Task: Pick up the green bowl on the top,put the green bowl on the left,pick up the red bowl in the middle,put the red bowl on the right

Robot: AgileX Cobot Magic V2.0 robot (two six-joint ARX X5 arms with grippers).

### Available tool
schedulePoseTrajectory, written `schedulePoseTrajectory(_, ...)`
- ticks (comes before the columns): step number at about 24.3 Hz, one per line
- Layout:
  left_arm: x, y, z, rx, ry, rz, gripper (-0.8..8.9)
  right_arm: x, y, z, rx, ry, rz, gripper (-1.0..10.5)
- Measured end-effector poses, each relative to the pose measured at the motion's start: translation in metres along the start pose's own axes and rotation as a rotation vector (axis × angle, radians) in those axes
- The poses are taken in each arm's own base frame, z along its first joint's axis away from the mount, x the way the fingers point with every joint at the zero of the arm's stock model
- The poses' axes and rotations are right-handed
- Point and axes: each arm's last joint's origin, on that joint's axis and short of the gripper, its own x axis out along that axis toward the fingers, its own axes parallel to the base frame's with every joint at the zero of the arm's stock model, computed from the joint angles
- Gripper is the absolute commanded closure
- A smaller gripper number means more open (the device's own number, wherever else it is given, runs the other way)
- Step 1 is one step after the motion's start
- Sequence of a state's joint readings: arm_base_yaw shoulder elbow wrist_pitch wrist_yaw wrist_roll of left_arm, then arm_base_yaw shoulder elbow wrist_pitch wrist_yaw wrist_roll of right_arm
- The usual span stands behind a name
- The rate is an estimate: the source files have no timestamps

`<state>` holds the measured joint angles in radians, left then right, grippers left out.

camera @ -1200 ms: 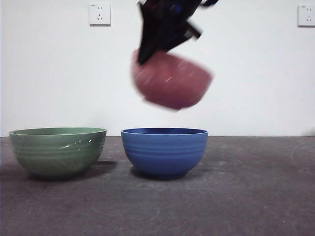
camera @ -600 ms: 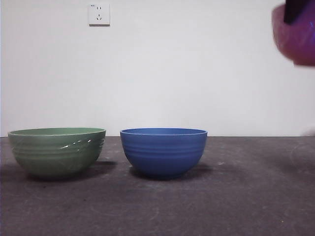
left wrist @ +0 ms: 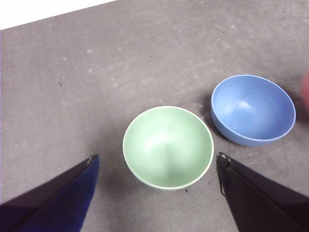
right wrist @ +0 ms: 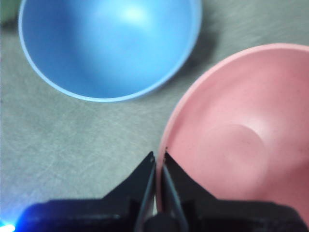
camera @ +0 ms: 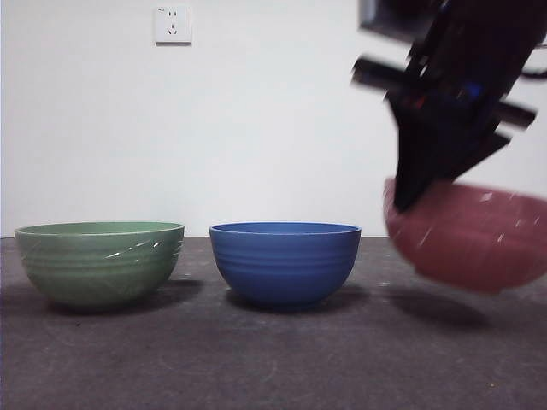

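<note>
The green bowl (camera: 100, 263) sits on the counter (camera: 256, 359) at about nine o'clock from the blue bowl (camera: 285, 263), a narrow gap between them, so by the look of it the first half of the job is done. Now the second half: the right pincer (right wrist: 159, 159) is clamped tight on the rim of the red bowl (camera: 468, 235), one jaw inside the wall and one outside, and the bowl hangs at three o'clock from the blue one, tilted a little and blurred. Its shadow lies on the counter below it with clear space between, so it reads as not yet set down. The left pincer (left wrist: 154, 166) hovers high over the green bowl with its jaws spread wide, holding nothing, evidently waiting. What is left, as far as can be judged: bring the red bowl down flat onto the counter to the right of the blue bowl, let go of the rim and lift clear.
</note>
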<state>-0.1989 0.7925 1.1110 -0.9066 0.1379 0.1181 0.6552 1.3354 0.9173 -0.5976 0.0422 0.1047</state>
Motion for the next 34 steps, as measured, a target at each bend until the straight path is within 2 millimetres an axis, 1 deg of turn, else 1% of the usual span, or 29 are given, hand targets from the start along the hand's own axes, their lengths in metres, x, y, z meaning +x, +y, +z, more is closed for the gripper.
schedulePoseTrajectory(3,0.0,0.0,0.0,0.0,0.001,0.0,4.05,0.021,0.001,-0.001,-0.003,0.072,-0.003,9.4)
schedulePoseTrajectory(4,0.0,0.0,0.0,0.0,0.001,0.0,4.05,0.024,0.001,-0.002,-0.003,0.083,0.0,9.1)
schedulePoseTrajectory(6,0.0,0.0,0.0,0.0,0.002,0.0,4.05,0.024,0.003,-0.001,-0.008,0.073,0.004,7.1)
schedulePoseTrajectory(8,0.001,0.0,0.0,-0.001,0.005,-0.001,4.05,0.021,0.003,0.002,-0.007,0.04,0.008,7.0)
schedulePoseTrajectory(10,0.005,0.0,0.001,-0.002,0.011,-0.015,4.05,0.011,0.003,0.008,-0.004,-0.048,0.018,7.0)
schedulePoseTrajectory(11,0.007,0.0,0.002,-0.003,0.011,-0.039,4.06,0.002,0.003,0.013,-0.004,-0.121,0.024,7.0)
schedulePoseTrajectory(12,0.01,0.0,0.004,-0.005,0.004,-0.069,4.06,-0.01,0.001,0.018,-0.006,-0.211,0.027,7.0)
schedulePoseTrajectory(13,0.012,0.0,0.006,-0.008,-0.005,-0.099,4.1,-0.027,-0.002,0.023,-0.01,-0.32,0.028,7.0)
schedulePoseTrajectory(14,0.014,-0.001,0.008,-0.007,-0.015,-0.12,4.39,-0.042,-0.005,0.026,-0.015,-0.41,0.025,7.1)
schedulePoseTrajectory(15,0.016,-0.001,0.01,-0.005,-0.026,-0.14,5.99,-0.061,-0.011,0.029,-0.015,-0.511,0.013,7.8)
schedulePoseTrajectory(16,0.018,-0.001,0.011,-0.004,-0.031,-0.153,7.82,-0.075,-0.016,0.028,-0.012,-0.575,-0.004,8.6)
schedulePoseTrajectory(17,0.019,-0.001,0.012,-0.002,-0.043,-0.168,8.18,-0.09,-0.023,0.025,-0.007,-0.625,-0.032,9.6)
schedulePoseTrajectory(19,0.02,-0.001,0.015,0.008,-0.085,-0.169,8.21,-0.111,-0.037,0.016,0.02,-0.671,-0.087,9.6)
schedulePoseTrajectory(20,0.021,-0.001,0.012,0.008,-0.089,-0.168,8.21,-0.118,-0.043,0.011,0.037,-0.676,-0.114,9.6)
schedulePoseTrajectory(22,0.03,-0.001,-0.004,0.005,-0.075,-0.153,8.21,-0.126,-0.053,-0.004,0.076,-0.701,-0.165,9.6)
schedulePoseTrajectory(26,0.042,0.0,-0.041,-0.03,-0.068,-0.091,8.21,-0.118,-0.059,-0.037,0.117,-0.697,-0.203,9.6)
schedulePoseTrajectory(30,0.044,-0.002,-0.074,-0.056,-0.144,-0.063,8.21,-0.107,-0.059,-0.067,0.15,-0.727,-0.215,9.6)
schedulePoseTrajectory(32,0.043,-0.003,-0.083,-0.06,-0.168,-0.062,8.17,-0.108,-0.058,-0.073,0.156,-0.748,-0.212,9.5)
schedulePoseTrajectory(34,0.041,-0.004,-0.082,-0.066,-0.184,-0.063,8.17,-0.111,-0.057,-0.072,0.169,-0.78,-0.208,9.4)
